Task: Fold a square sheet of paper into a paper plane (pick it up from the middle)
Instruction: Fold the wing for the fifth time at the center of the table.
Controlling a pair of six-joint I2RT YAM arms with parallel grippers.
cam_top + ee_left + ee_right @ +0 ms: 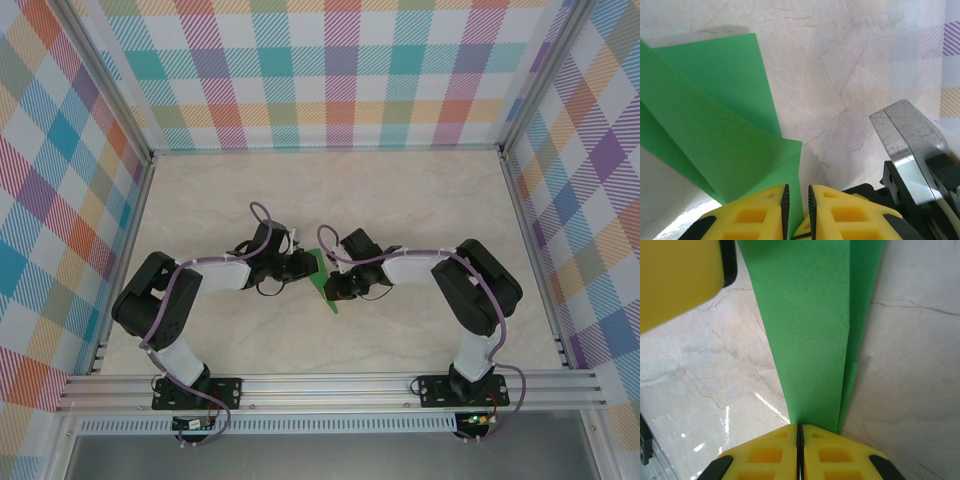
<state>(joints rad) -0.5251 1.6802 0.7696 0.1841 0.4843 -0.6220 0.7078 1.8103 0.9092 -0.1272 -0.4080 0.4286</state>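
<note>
Checked walls (340, 70) are ringing a pale marbled tabletop (400, 190); the sheet of paper (320, 278), creased into a long layered strip, is hanging mid-tabletop between your two arms. Your right tool (800, 440) is pinching it fully closed, the green layers running straight into the seam between the pads; your left tool (797, 210) is sitting with its jaws a sliver apart, a paper corner lying in the gap, seemingly unclamped. The paper is looking light, thin and floppy, likely slipping or springing open if released; the creases are probably lending some lengthwise stiffness. You are best taking hold on the folded spine, close beside the right tool's pinch, through all layers.
</note>
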